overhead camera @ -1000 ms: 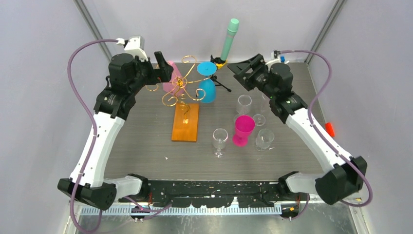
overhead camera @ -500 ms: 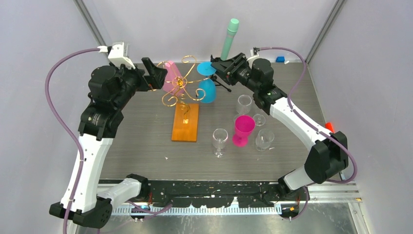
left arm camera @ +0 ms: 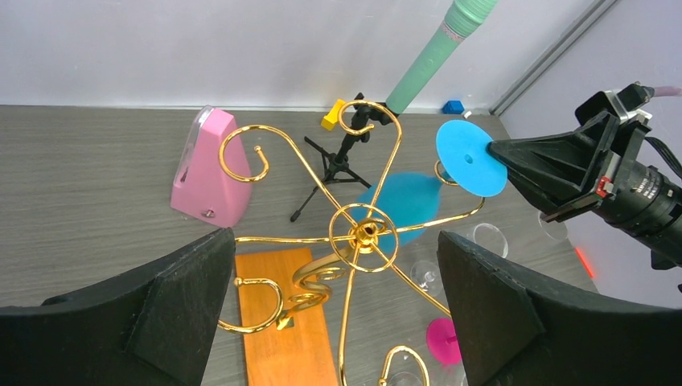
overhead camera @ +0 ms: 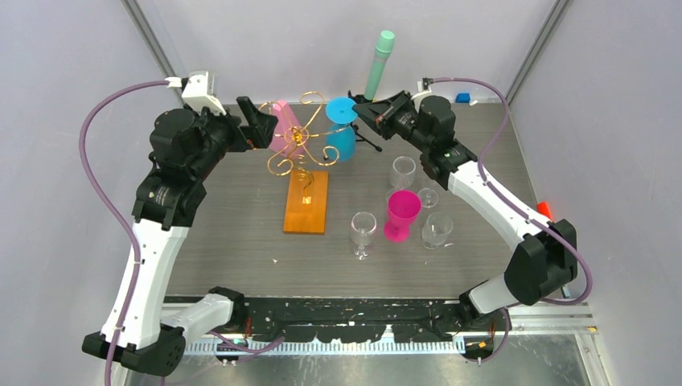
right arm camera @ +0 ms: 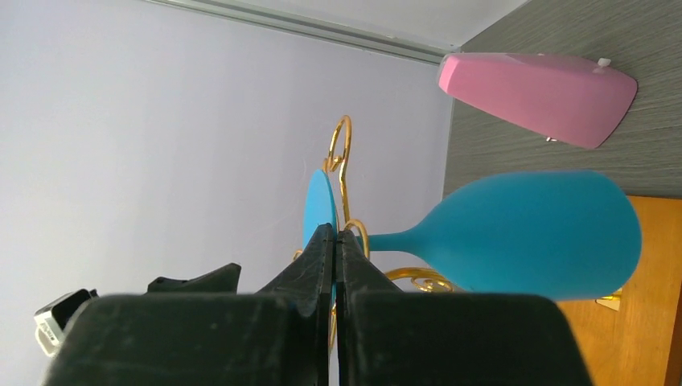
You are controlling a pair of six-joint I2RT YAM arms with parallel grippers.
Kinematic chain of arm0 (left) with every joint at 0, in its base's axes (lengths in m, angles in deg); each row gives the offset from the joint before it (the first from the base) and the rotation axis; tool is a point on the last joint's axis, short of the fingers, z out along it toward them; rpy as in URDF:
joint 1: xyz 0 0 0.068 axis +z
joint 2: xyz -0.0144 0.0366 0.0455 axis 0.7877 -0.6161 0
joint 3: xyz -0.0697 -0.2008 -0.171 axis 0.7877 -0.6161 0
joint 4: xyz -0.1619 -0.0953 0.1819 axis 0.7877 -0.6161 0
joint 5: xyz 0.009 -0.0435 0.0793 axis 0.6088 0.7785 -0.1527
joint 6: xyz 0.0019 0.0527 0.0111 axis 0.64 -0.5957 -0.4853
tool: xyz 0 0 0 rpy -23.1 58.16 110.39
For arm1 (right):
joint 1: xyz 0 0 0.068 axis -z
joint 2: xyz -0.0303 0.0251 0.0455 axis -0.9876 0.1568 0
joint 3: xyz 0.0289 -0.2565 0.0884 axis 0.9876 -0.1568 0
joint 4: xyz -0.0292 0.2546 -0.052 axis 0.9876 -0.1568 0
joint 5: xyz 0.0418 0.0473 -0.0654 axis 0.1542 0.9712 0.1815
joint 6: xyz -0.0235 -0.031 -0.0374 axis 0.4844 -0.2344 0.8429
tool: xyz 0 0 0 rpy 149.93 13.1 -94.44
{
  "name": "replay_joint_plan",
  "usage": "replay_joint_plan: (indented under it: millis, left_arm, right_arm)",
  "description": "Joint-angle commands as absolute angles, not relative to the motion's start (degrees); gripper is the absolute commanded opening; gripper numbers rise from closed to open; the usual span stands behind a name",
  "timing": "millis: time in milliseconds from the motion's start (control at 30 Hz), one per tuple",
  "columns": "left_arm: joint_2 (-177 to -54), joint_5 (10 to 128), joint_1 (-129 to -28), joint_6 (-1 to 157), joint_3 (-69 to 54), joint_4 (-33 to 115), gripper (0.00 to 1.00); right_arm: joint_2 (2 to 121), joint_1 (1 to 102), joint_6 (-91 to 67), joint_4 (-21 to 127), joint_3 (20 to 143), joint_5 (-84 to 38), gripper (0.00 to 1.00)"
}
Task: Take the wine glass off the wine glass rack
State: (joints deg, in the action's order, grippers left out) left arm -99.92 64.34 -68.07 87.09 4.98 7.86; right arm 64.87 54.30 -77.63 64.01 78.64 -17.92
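The wine glass (overhead camera: pixel 342 145) is opaque blue and hangs bowl-down from the wine glass rack (overhead camera: pixel 299 138), a gold wire stand on an orange-brown wooden base (overhead camera: pixel 307 203). Its round foot (left arm camera: pixel 470 157) sits on top of a scroll arm. My right gripper (overhead camera: pixel 359 111) comes in from the right and is shut on the rim of that foot (right arm camera: pixel 319 207), with the bowl (right arm camera: pixel 531 233) just beyond. On the rack's left side my left gripper (overhead camera: pixel 261 127) stands wide open. In its wrist view the rack's hub (left arm camera: pixel 362 233) lies between the fingers, untouched.
A pink wedge-shaped object (overhead camera: pixel 281 121) stands behind the rack on the left. A black tripod with a mint-green cylinder (overhead camera: pixel 379 64) is right behind the blue glass. Four clear glasses (overhead camera: pixel 403 170) (overhead camera: pixel 363 229) (overhead camera: pixel 437 229) and a magenta one (overhead camera: pixel 400 213) stand right of the base.
My right arm swung left to the blue glass and its jaws closed on the foot. My left arm pulled slightly left and stayed open.
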Motion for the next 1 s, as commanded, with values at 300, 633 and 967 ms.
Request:
replay_joint_plan:
  millis: [300, 633, 967]
  left_arm:
    - [-97.99, 65.03, -67.79, 87.07, 3.78, 11.94, 1.00]
    - [-97.61, 65.07, -67.79, 87.26, 3.06, 12.43, 1.00]
    - [-96.42, 64.80, -67.77, 86.82, 2.54, 12.52, 1.00]
  right_arm:
    - [55.40, 52.69, -83.57, 68.01, 74.63, -19.04, 0.00]
    - [56.68, 49.28, -81.98, 66.91, 76.47, -19.05, 0.00]
    - [64.19, 48.99, -77.45, 66.44, 83.26, -20.52, 0.00]
